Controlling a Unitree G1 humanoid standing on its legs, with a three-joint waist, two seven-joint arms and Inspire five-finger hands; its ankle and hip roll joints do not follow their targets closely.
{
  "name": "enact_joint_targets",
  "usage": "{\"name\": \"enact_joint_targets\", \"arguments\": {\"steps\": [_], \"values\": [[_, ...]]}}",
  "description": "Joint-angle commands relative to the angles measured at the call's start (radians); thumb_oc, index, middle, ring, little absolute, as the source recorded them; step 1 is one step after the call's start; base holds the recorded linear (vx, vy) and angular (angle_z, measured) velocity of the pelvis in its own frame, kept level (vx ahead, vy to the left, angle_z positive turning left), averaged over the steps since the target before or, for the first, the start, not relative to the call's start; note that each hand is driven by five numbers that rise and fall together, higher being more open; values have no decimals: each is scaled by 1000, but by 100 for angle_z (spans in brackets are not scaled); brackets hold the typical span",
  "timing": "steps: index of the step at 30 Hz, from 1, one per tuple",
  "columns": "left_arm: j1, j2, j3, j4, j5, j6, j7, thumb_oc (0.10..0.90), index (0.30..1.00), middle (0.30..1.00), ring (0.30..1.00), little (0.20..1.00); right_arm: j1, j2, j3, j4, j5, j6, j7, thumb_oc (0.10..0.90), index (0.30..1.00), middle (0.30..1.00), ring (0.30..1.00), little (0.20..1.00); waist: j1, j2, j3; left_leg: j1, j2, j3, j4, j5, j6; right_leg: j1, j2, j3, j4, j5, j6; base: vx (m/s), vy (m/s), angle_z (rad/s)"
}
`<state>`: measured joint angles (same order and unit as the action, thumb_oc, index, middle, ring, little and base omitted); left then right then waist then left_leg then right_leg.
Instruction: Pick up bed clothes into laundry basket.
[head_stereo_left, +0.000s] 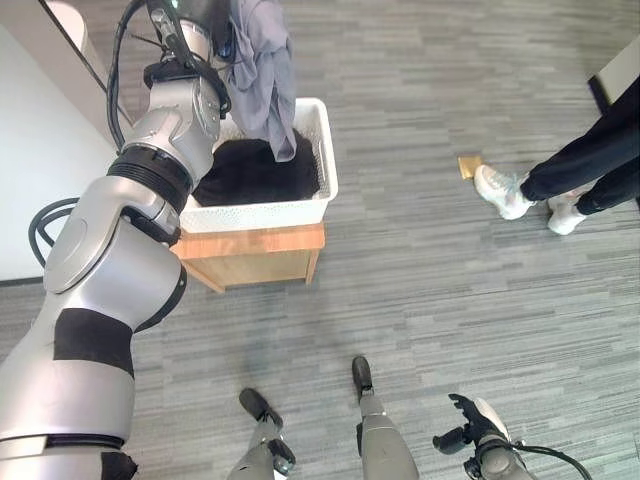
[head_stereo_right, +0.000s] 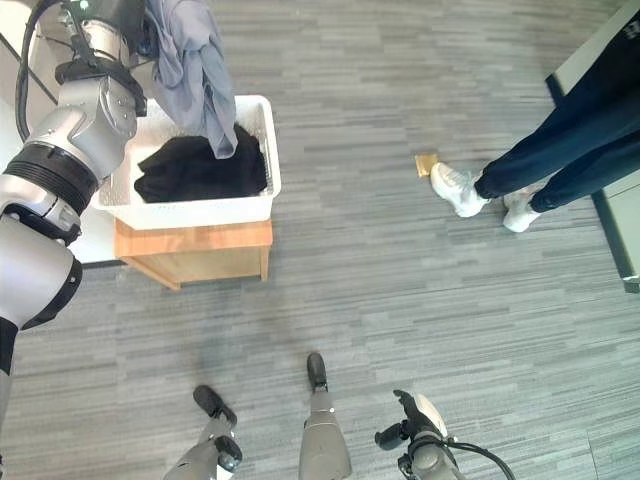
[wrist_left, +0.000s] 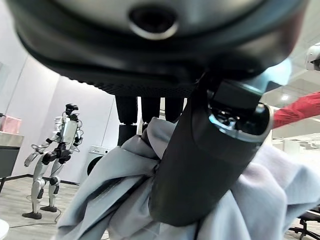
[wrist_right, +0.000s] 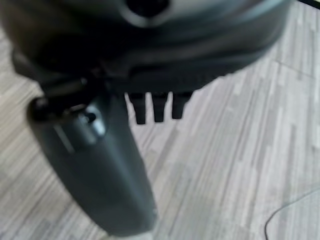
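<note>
Left hand (wrist_left: 200, 165) pinches grey garment (head_stereo_left: 262, 70) above white basket (head_stereo_left: 325, 150). Advise lowering until the cloth settles on dark clothes (head_stereo_left: 255, 172) before releasing.

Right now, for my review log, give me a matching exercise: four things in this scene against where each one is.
Things:
1. grey garment
2. black garment
3. laundry basket
4. right hand

Places:
A. on the wooden stand
B. low over the floor, holding nothing
C. lying inside the basket
D. hanging from the left hand above the basket

Pairs: 1-D, 2-C, 3-A, 4-B
</note>
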<state>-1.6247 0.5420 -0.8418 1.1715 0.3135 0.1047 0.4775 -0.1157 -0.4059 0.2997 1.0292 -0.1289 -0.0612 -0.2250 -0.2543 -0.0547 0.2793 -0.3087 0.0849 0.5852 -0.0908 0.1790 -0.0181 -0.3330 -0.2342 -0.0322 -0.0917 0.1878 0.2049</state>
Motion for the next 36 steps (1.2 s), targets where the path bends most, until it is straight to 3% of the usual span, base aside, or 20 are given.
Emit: {"name": "enact_joint_targets", "arguments": {"steps": [1, 2, 3, 4, 13, 19, 24, 26, 27, 28, 29, 32, 34, 36], "values": [[-269, 71, 45, 43, 16, -26, 93, 400, 300, 300, 300, 300, -54, -89, 6, -25, 45, -27, -54, 800, 900, 900, 900, 900, 12, 35, 101, 35, 71, -78, 4, -116, -113, 20, 3, -40, 4, -76, 57, 0, 0, 0], [-253, 72, 48, 53, 27, -24, 94, 463, 394, 394, 394, 394, -59, -78, 9, -24, 50, -32, -57, 800, 900, 900, 900, 900, 11, 27, 105, 27, 75, -79, 4, -115, -113, 14, 7, -42, 4, -79, 57, -30, -8, -2], [-237, 71, 55, 58, 30, -26, 94, 582, 573, 573, 573, 573, -54, -73, 13, -27, 52, -40, -59, 800, 900, 900, 900, 900, 9, 17, 107, 20, 77, -81, 4, -114, -114, 8, 9, -40, 4, -79, 57, -47, -36, -3], [-195, 73, 68, 60, 43, -30, 95, 800, 900, 900, 900, 900, -55, -68, 13, -17, 61, -43, -64, 800, 900, 900, 900, 900, 9, -2, 112, 0, 85, -86, 4, -106, -117, -8, 14, -45, 4, -78, 57, -39, -36, -4], [-148, 48, 98, 49, 31, -42, 98, 800, 900, 900, 900, 900, 21, -53, 9, -7, 89, -72, -40, 800, 900, 900, 900, 900, 5, -29, 116, -35, 101, -107, 4, -97, -119, -23, 15, -69, 4, -87, 57, -45, -34, 6], [-141, 43, 113, -31, -39, -98, 96, 800, 900, 900, 900, 900, 37, -62, 38, -15, 83, -70, -15, 800, 900, 900, 900, 900, 13, -25, 98, 5, 99, -110, 4, -106, -121, 14, 14, -69, 4, -95, 57, -33, -15, 9], [-74, 28, 195, -144, -231, -177, 38, 800, 900, 900, 900, 900, 53, -54, 45, 4, 42, -38, 11, 800, 900, 900, 900, 900, 48, 26, 52, 79, 76, -116, 4, -122, -113, 89, -1, -82, 4, -115, 57, 8, 0, -2], [-47, 11, 226, -175, -261, -185, 46, 800, 900, 900, 900, 900, 67, -51, 42, -1, 36, -37, 14, 800, 900, 900, 900, 900, 51, 33, 44, 96, 72, -120, 4, -125, -111, 108, -2, -86, 4, -120, 57, 16, -29, 13], [42, -33, 317, -293, -332, -213, 72, 800, 900, 900, 900, 900, 71, -53, 37, -11, 15, -21, 10, 800, 900, 900, 900, 900, 64, 48, 22, 134, 62, -131, 4, -131, -106, 161, -4, -103, 4, -134, 57, 36, -65, 33], [88, -45, 347, -348, -356, -226, 77, 800, 900, 900, 900, 900, 73, -60, 32, -14, 0, -13, 9, 800, 900, 900, 900, 900, 75, 54, 13, 150, 56, -138, 4, -134, -102, 184, -4, -107, 4, -143, 57, -41, -109, 37], [135, -70, 376, -396, -375, -231, 81, 800, 900, 900, 900, 900, 71, -67, 33, -20, -13, -6, 7, 800, 900, 900, 900, 900, 83, 61, 5, 157, 53, -137, 4, -112, -90, 199, 0, -113, 4, -134, 50, -85, -114, 29], [257, -143, 404, -516, -379, -236, 68, 800, 900, 900, 900, 900, 41, -101, 35, -65, -48, 21, 6, 800, 900, 900, 900, 900, 123, 91, -30, 202, 31, -210, 4, -117, -79, 287, 10, -127, 11, -173, 33, -41, -151, 53], [319, -199, 405, -555, -372, -227, 65, 800, 900, 900, 900, 900, 8, -124, 22, -74, -42, 36, 3, 800, 900, 900, 900, 900, 143, 104, -51, 220, 20, -277, 4, -115, -73, 324, 25, -99, 54, -214, 24, -65, -139, 80], [353, -242, 382, -557, -334, -219, 58, 800, 900, 900, 900, 900, -24, -161, 15, -71, -28, 41, -7, 800, 900, 900, 900, 900, 142, 111, -78, 237, 11, -343, 4, -118, -64, 344, 63, 6, 109, -270, 5, -87, -58, 62]]}}
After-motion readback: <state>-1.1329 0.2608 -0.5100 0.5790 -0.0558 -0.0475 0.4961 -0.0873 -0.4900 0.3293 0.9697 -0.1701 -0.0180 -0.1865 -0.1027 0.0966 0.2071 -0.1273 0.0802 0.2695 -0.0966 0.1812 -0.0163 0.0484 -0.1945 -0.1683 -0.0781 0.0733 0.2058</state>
